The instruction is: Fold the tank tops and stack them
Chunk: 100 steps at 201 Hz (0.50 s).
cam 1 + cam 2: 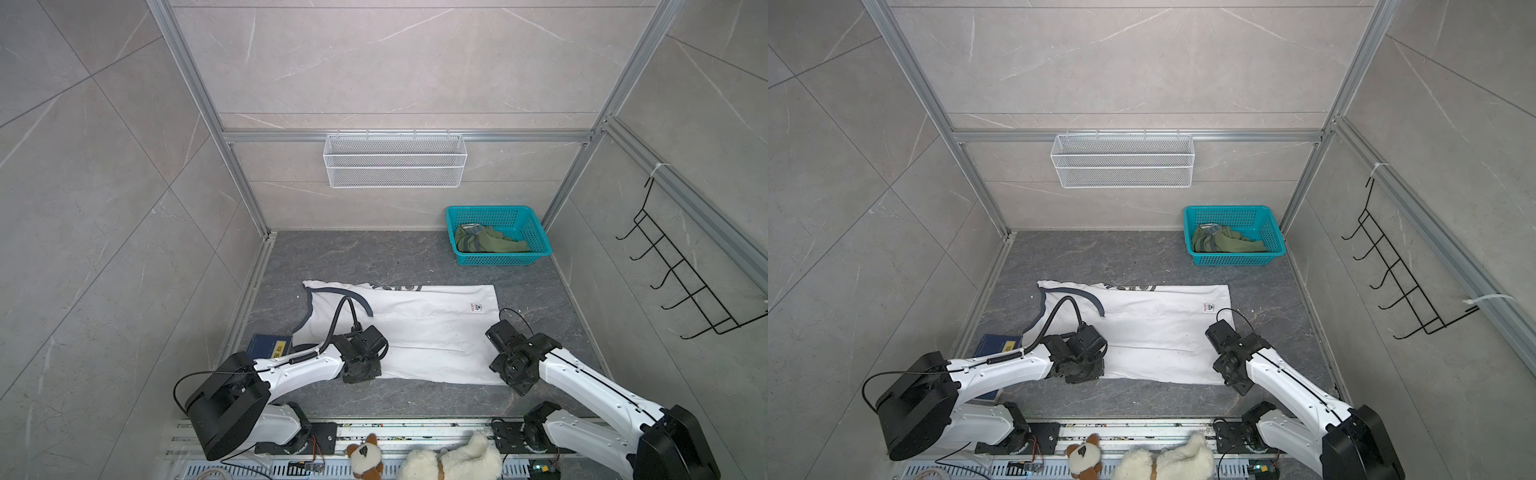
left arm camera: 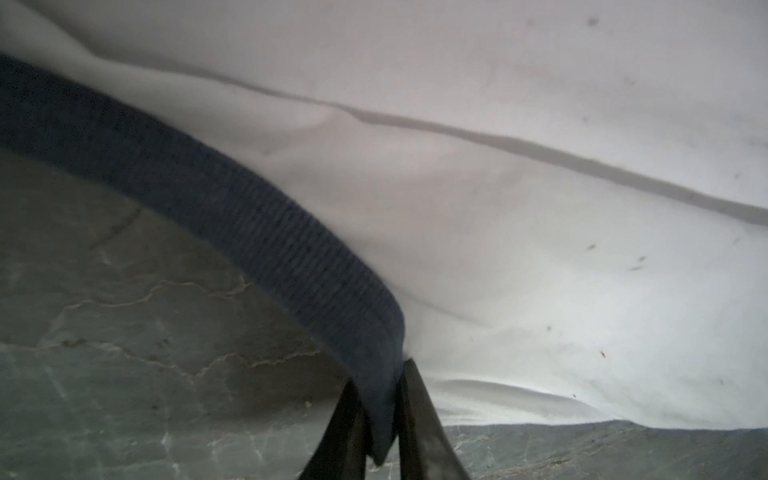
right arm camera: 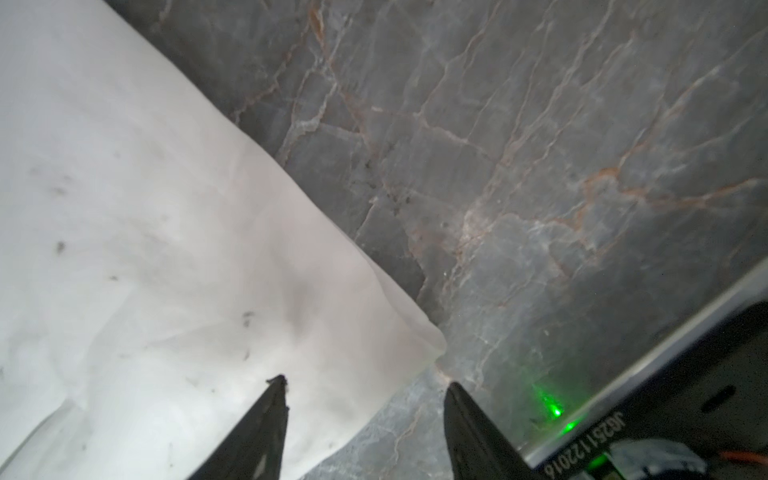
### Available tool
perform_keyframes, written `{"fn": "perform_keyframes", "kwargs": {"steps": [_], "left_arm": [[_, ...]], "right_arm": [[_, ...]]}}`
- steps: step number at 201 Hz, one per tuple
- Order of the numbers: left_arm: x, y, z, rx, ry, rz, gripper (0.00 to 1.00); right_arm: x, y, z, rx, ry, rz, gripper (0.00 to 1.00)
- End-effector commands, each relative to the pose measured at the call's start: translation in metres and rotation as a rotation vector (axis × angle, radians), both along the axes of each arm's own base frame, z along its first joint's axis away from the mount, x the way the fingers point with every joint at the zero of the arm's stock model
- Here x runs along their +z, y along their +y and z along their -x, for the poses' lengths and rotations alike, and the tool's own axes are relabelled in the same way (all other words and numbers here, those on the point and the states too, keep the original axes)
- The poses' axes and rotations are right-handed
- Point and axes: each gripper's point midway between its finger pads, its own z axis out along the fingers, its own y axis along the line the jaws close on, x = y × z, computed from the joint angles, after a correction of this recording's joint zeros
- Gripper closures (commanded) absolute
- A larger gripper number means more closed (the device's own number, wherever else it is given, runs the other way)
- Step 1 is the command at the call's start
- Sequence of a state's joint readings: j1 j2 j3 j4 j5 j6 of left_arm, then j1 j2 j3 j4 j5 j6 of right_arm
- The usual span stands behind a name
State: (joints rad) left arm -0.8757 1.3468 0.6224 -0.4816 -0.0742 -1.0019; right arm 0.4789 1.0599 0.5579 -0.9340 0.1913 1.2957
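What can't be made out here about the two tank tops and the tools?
- olive tank top: bunched in the teal basket; print hidden by its own folds, both top views.
- white tank top: print mostly folded under at the far edge; label too small to read.
- left tool, right tool: hidden under their wrists in both top views.
- plush toys: cut off by the bottom edge.

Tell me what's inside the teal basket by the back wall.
An olive green tank top lies crumpled in the teal basket, covering most of its floor. Anything beneath the cloth is hidden, so I cannot rule out more.
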Motion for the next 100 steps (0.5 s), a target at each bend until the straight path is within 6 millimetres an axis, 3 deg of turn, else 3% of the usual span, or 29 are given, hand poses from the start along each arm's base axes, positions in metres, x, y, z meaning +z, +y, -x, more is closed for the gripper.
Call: {"fn": "perform_keyframes", "kwargs": {"steps": [1,49,100], "left_arm": [[-0.005,0.002,-0.004,0.009,-0.019,-0.022,0.87],[-0.005,0.013,-0.016,0.039,-0.041,-0.043,0.95],[-0.006,0.028,-0.033,0.083,-0.044,-0.042,1.0]], "right_arm": [[-0.005,0.005,0.005,-0.062,0.009,-0.036,0.39],[-0.029,0.016,0.013,-0.101,0.041,-0.078,0.43],[-0.024,0.016,0.012,-0.097,0.01,-0.038,0.43]]}}
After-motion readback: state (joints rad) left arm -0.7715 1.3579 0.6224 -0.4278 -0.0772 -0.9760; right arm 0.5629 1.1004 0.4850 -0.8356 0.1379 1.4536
